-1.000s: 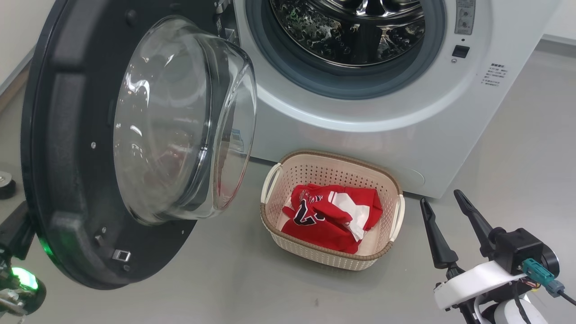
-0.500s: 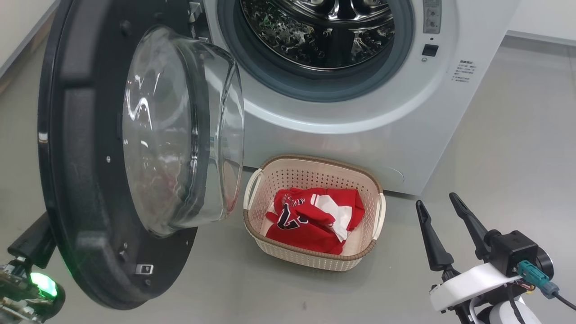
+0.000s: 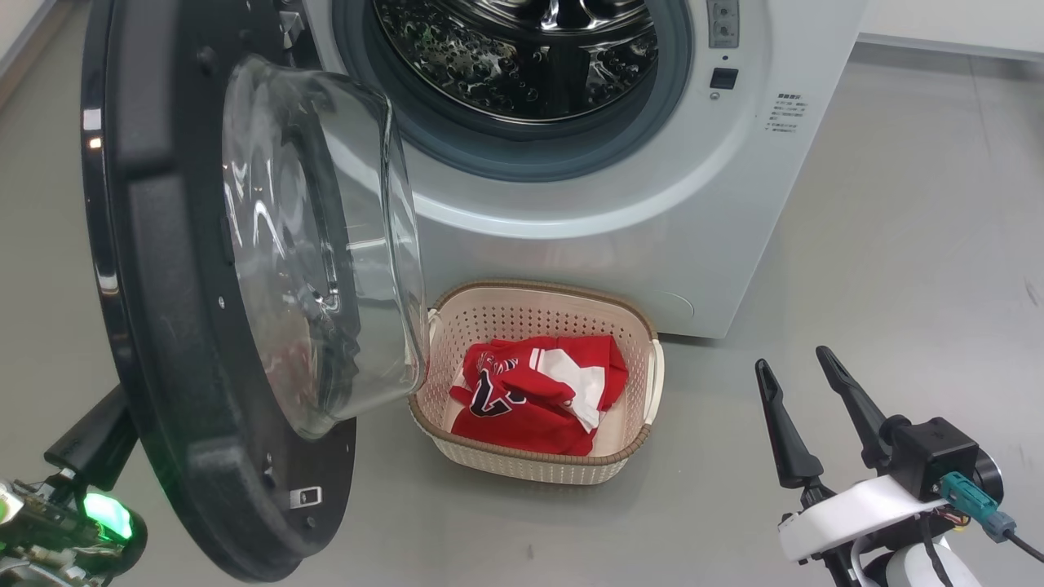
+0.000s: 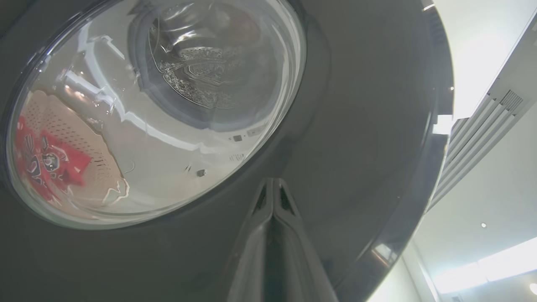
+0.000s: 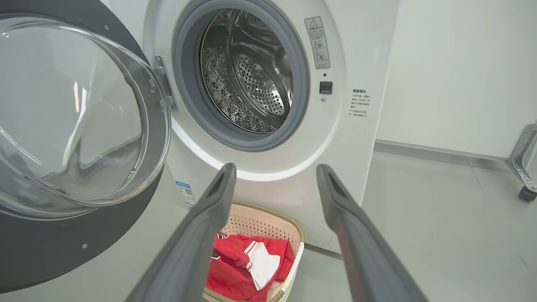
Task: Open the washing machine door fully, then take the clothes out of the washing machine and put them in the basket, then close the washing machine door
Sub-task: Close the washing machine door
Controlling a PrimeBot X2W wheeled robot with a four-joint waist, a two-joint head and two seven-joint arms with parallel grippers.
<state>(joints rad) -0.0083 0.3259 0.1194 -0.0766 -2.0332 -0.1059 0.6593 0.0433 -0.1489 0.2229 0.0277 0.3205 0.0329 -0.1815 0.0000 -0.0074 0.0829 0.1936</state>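
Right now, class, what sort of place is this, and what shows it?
Probably a laundry area: a front-loading washing machine, door open, and a basket holding a red jersey.

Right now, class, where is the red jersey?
Head view, centre: the red jersey lies in the cream basket, in front of the washing machine and right of its open door.

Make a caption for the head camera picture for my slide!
Red jersey lies in the basket below the open washing machine door, with the right fingers spread wide nearby.
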